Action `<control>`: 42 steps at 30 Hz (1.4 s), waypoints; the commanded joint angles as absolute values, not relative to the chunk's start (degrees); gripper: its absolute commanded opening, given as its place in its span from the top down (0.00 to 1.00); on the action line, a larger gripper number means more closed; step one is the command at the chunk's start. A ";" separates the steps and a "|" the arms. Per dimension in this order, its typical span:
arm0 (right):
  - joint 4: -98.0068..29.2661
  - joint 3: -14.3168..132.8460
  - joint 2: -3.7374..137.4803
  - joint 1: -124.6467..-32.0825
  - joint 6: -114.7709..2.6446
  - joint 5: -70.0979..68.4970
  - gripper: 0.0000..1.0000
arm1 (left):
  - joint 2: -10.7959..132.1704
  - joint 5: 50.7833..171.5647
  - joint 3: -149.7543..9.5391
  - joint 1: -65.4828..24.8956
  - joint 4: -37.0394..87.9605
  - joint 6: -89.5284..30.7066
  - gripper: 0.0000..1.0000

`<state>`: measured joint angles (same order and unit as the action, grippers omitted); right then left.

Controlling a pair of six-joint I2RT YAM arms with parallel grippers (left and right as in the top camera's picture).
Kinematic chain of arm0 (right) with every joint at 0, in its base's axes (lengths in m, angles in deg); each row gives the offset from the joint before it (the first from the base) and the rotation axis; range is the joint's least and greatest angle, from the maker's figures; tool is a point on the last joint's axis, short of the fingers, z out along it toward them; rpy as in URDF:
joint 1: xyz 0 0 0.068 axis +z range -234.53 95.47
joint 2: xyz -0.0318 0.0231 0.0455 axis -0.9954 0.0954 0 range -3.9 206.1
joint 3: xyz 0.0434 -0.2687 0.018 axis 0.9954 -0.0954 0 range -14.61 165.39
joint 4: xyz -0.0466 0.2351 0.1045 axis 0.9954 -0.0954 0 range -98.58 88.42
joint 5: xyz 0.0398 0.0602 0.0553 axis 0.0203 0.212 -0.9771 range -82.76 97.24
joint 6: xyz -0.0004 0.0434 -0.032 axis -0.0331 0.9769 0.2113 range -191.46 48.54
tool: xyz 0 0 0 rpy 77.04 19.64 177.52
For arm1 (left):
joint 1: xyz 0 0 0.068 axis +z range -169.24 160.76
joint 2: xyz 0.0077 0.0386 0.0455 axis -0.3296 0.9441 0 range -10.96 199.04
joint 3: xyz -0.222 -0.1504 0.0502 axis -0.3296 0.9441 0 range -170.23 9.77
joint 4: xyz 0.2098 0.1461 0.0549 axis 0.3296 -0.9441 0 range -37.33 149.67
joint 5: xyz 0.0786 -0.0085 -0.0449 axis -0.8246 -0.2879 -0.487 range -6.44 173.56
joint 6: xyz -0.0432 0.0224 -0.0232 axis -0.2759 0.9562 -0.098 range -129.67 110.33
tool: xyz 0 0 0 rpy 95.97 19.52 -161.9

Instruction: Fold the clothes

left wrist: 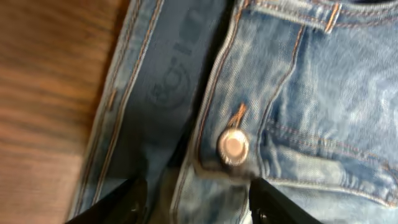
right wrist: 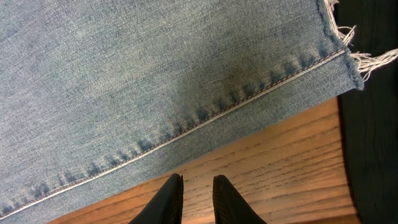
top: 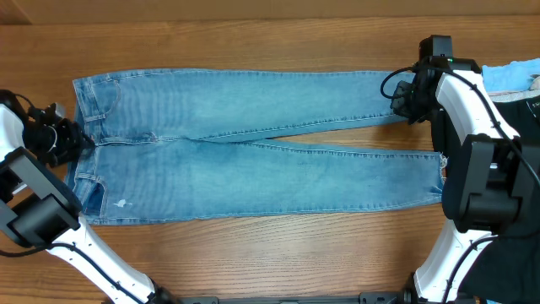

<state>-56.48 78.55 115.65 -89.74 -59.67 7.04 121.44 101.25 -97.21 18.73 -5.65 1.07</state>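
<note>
This looks to me like a robotics lab or test bench rather than a lived-in room. I work at a plain wooden table [top: 270, 253] with straight grain. Both my arms rise from its 6 o'clock edge, the left arm [top: 93, 249] at about 7 o'clock and the right arm [top: 460, 93] at about 5 o'clock, with white shells over black joints. A loose black cable [top: 390, 84] loops off my right wrist near 2 o'clock. The jeans [top: 253, 143] lie spread flat across the middle. More cloth lies at 3 o'clock: a light blue piece [top: 506, 76] and, just beside it, something black [right wrist: 373, 155].
</note>
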 commanded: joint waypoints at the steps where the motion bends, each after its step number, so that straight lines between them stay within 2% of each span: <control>1: -56.15 78.38 115.71 -89.70 -59.76 6.51 0.80 | 121.90 107.17 -95.31 18.60 -3.69 2.14 0.51; 4: -56.15 78.38 115.71 -89.70 -59.76 6.53 0.79 | 121.90 111.81 -95.33 18.60 -2.92 2.05 0.62; 5: -56.09 78.38 115.71 -89.68 -59.76 6.51 0.79 | 121.90 112.53 -95.35 18.60 -3.01 1.90 0.73; 8: -56.22 78.38 115.71 -89.70 -59.76 6.53 0.79 | 121.90 114.56 -95.90 18.62 -3.05 1.88 0.96; 13: -56.33 78.38 115.71 -89.70 -59.76 6.53 0.78 | 121.88 113.38 -96.90 18.64 -3.31 1.83 0.96; 16: -56.85 78.38 115.71 -89.72 -60.00 7.08 0.78 | 121.48 105.51 -97.56 18.73 -3.34 -1.60 0.96; 20: -57.33 78.38 115.71 -89.92 -60.00 14.95 0.78 | 116.80 110.19 -101.36 18.64 -3.99 -1.55 0.96; 27: -47.98 78.38 115.91 -93.37 -63.01 14.69 0.75 | 115.34 110.08 -101.45 18.58 -4.76 -1.53 0.96; 35: -44.39 78.38 122.97 -97.19 -68.26 6.84 0.96 | 115.34 105.93 -101.41 18.60 -4.91 -1.53 0.96; 39: -43.87 78.38 125.55 -97.15 -68.89 6.10 0.96 | 115.36 104.88 -101.34 18.56 -4.91 -1.53 0.96; 42: -44.48 78.36 126.09 -97.19 -68.89 6.27 0.96 | 115.36 91.04 -100.12 18.88 -3.29 -5.73 0.96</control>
<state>-43.80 78.71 123.08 -97.26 -68.46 7.21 117.22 103.96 -99.90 18.51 -4.78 -1.16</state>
